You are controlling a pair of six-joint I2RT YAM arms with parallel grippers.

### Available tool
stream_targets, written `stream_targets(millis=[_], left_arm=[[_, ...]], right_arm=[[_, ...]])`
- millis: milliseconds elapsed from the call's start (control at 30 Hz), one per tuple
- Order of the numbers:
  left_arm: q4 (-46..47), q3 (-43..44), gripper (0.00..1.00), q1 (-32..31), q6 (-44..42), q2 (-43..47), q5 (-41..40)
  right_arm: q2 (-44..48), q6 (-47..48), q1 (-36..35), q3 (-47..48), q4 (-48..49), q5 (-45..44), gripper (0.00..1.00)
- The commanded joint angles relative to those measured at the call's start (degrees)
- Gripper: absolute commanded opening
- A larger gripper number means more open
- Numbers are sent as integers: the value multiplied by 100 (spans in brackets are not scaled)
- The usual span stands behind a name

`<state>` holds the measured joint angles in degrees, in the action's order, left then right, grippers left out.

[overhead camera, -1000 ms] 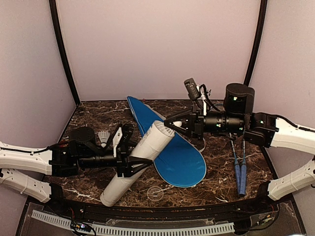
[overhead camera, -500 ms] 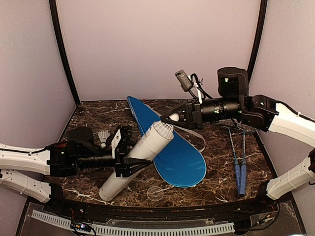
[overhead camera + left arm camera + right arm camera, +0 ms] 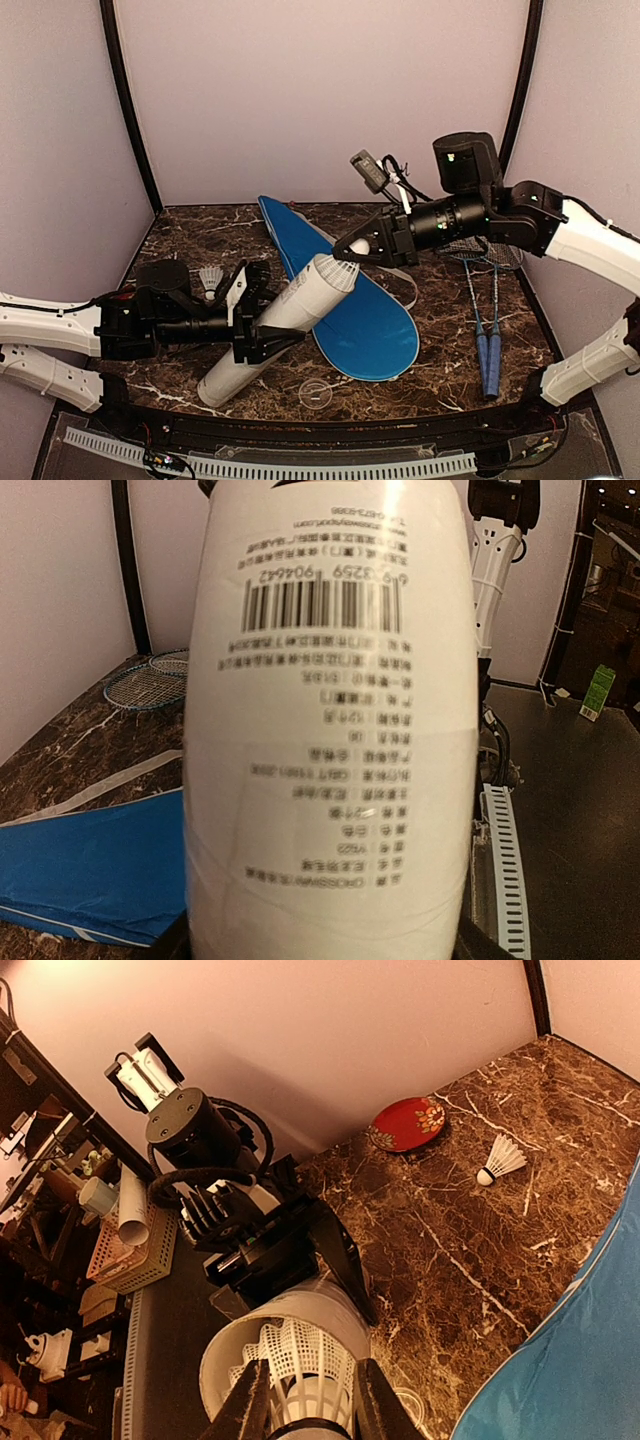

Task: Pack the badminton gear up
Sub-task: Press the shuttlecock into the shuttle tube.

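Now my right gripper [image 3: 352,250] is clenched on a shuttlecock [image 3: 300,1370]. One finger sits on each side near its cork end, and the white skirt points at the open mouth of the white tube [image 3: 298,296]. My left gripper [image 3: 258,328] is closed around the tube's middle and holds it tilted, with the lower end down by the table [image 3: 450,380] and the mouth raised toward my other hand. From my right wrist the skirt overlaps the tube's rim, but I cannot tell whether it is inside the mouth or only just above it.

I judge the shuttlecock to weigh next to nothing and to crush easily. The skirt would bend under a pinch, so the firm cork end is the place to hold it, and only lightly. The tube looks like thin card with a smooth, glossy printed wrap, so it is stiff along its length but liable to slip or dent. A grip around its middle seems right.

A second shuttlecock [image 3: 210,277] lies on the table left of the tube, not far from a red oval dish [image 3: 408,1123]. The blue cover [image 3: 370,325] lies flat under the tube's upper end. The two rackets [image 3: 487,355] lie side by side to its right.
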<state>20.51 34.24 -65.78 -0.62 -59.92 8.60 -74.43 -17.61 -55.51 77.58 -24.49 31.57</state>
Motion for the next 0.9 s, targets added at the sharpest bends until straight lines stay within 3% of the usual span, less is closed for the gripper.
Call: stream_targets(millis=[0,267,533,867], left_arm=[[48,-11,63,12,10,65,61],[140,83,63,12,89,-92,88],[390,33,63,15,184,-125,96],[393,-92,63,12,262,-77,57]], right_arm=[[-15,121,1,9,3,-3,9],[-31,-199,-319,-278,725,-375,12],[-91,-246,-479,-345,682,-432,15],[344,-378,-280,-199,592,-845,68]])
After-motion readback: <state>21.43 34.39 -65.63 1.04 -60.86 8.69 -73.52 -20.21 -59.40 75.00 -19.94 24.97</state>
